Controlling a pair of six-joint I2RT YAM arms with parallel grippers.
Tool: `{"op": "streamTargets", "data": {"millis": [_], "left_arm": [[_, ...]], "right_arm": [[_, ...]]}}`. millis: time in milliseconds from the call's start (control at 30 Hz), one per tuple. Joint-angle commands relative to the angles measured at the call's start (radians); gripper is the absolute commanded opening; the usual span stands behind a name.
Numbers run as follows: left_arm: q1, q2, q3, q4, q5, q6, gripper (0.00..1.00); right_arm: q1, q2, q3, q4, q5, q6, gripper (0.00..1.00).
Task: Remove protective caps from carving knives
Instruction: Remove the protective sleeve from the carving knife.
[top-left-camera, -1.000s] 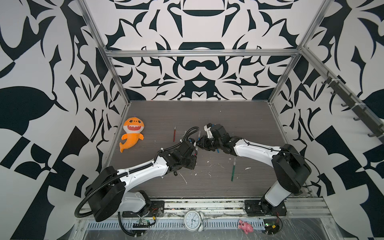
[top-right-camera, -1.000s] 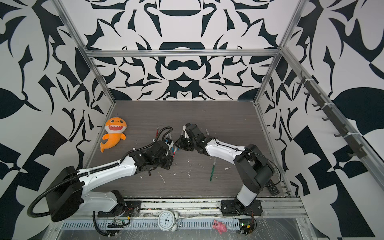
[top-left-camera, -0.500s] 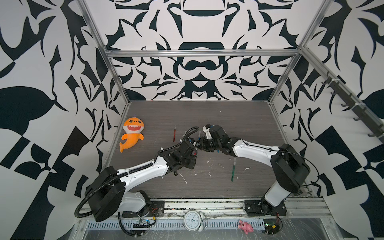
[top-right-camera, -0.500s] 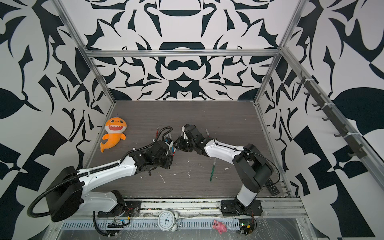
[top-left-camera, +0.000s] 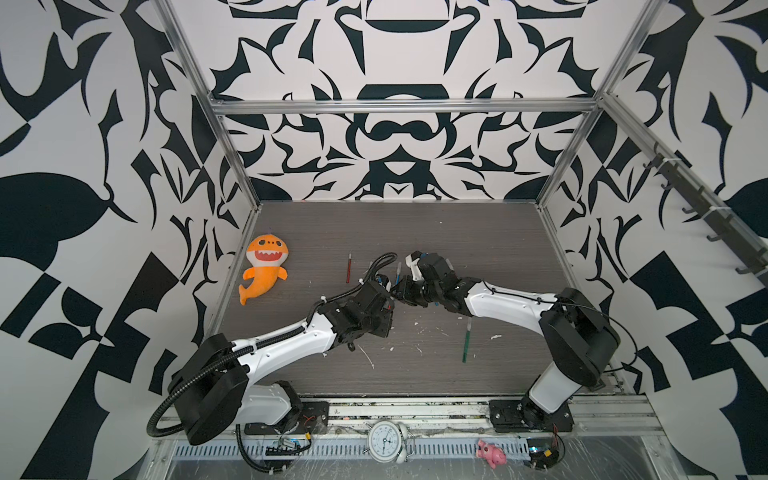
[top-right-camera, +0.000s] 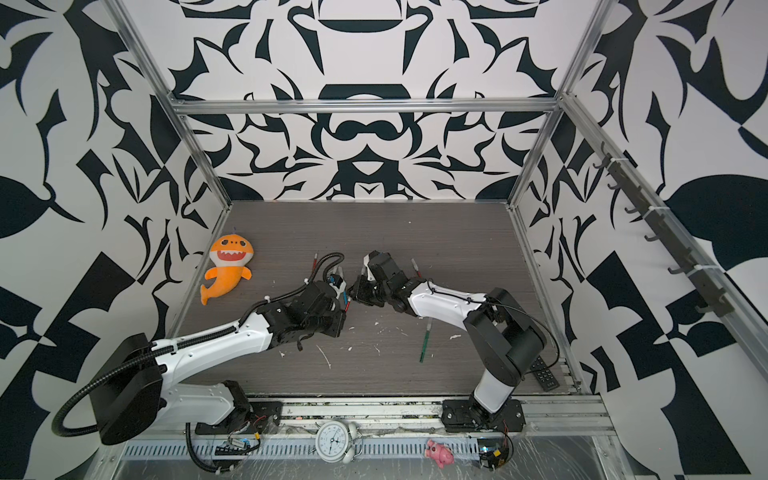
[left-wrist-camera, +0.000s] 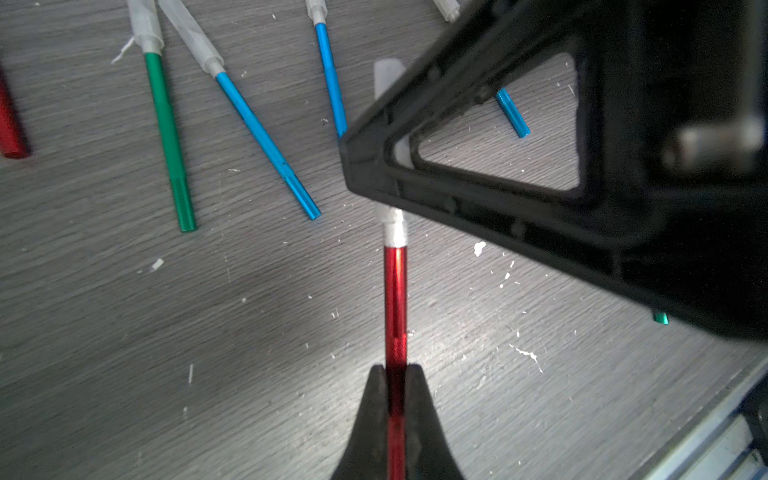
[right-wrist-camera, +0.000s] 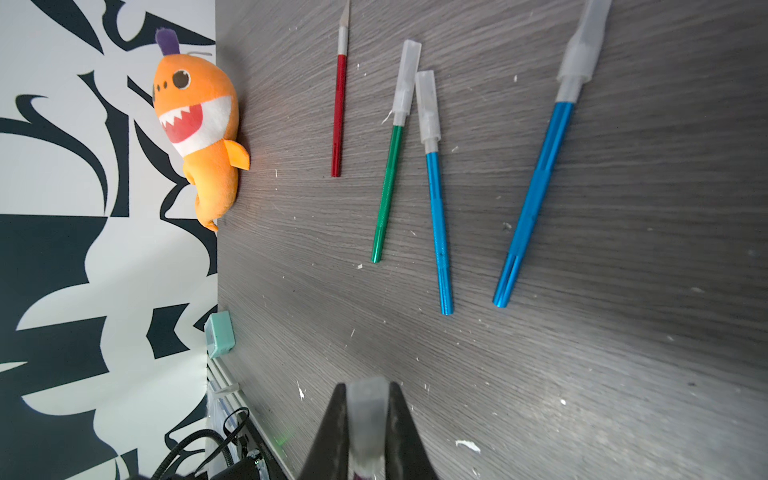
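- Left end effector (left-wrist-camera: 395, 374) clamps the red knife (left-wrist-camera: 395, 299) by its handle.
- Right end effector (right-wrist-camera: 368, 390) pinches the cap (right-wrist-camera: 368, 415) at that knife's tip, mid-worktop.
- Capped green knife (right-wrist-camera: 386, 187) lies near, at 11 o'clock.
- Bare worktop (top-left-camera: 415, 232) reaches the 12 o'clock edge.
- Plush shark (top-left-camera: 266, 270) hugs the 9 o'clock edge.

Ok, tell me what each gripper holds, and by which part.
Left gripper: the red-handled metal carving knife, jaws pinching its handle well back from the tip. Right gripper: that knife's translucent whitish plastic cap, jaws clamped on its sides.
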Motion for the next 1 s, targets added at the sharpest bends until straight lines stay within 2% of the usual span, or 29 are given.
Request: {"op": "streamTargets", "data": {"millis": [0, 167, 967], "left_arm": [[-0.005, 0.000, 0.004, 0.020, -0.001, -0.016, 0.00], [-0.007, 0.002, -0.006, 0.024, -0.004, -0.021, 0.00], [-0.019, 0.001, -0.026, 0.026, -0.011, -0.030, 0.00]], "right_arm": [[0.005, -0.020, 0.009, 0.006, 0.054, -0.012, 0.08], [0.004, -0.023, 0.039, -0.018, 0.099, -0.034, 0.00], [-0.068, -0.020, 0.107, -0.052, 0.161, -0.068, 0.00]]}}
